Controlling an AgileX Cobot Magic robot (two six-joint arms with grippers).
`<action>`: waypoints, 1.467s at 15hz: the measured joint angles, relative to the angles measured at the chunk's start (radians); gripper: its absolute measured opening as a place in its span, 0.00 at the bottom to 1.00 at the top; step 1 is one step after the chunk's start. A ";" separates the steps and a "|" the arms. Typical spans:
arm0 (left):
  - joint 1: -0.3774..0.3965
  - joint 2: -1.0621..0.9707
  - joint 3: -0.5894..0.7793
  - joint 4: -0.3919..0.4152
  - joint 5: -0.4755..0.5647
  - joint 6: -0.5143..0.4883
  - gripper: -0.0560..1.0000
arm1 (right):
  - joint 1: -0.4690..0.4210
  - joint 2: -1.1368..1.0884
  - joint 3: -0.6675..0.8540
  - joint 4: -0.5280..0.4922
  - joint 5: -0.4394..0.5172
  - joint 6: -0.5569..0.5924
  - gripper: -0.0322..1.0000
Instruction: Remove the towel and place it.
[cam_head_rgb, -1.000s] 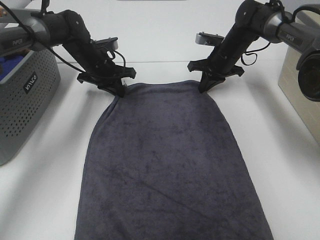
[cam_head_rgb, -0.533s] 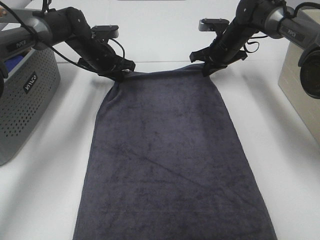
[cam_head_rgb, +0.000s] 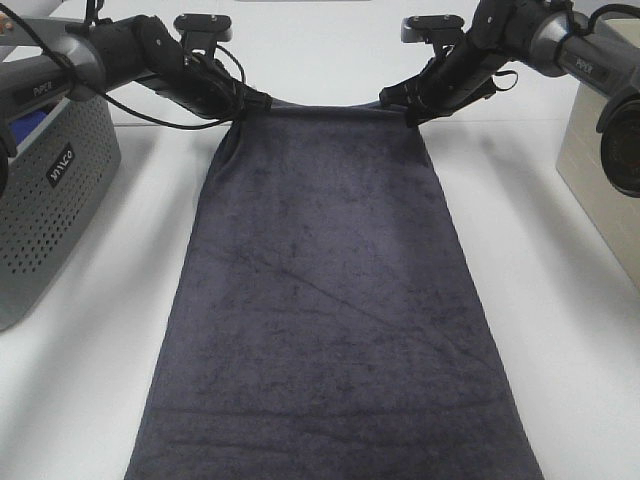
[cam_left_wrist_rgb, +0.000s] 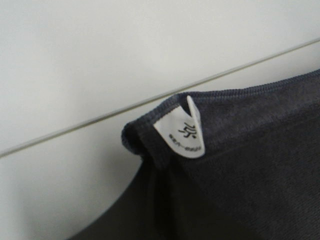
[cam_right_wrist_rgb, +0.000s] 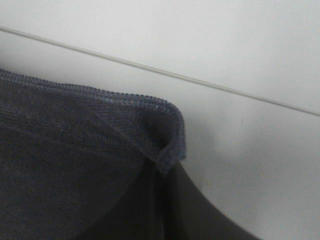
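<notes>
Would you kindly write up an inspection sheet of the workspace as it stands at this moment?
Surface: white table, bare beside the cloth.
Job's things: grey towel spread lengthwise, far corners pinched; white tag at the left one.
Clutter: nothing seen.
Grippers: left gripper and right gripper each shut on a corner.
Cables: black cable along the left arm.
Surroundings: perforated grey basket on the left, beige box on the right.

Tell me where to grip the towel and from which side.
Grip the towel at its two far corners, coming from the far edge, as the left gripper and right gripper do now. It is long and limp; held there, the far hem stays taut. The white tag marks the left corner.
</notes>
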 joint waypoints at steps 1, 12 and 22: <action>0.000 0.000 0.000 0.000 -0.024 0.014 0.07 | 0.000 0.000 0.000 -0.004 -0.019 0.000 0.04; 0.000 0.001 0.000 -0.001 -0.138 0.044 0.07 | 0.000 0.002 0.000 -0.006 -0.103 0.000 0.04; 0.000 0.072 0.000 -0.002 -0.228 0.044 0.09 | 0.003 0.053 0.004 0.004 -0.178 0.000 0.05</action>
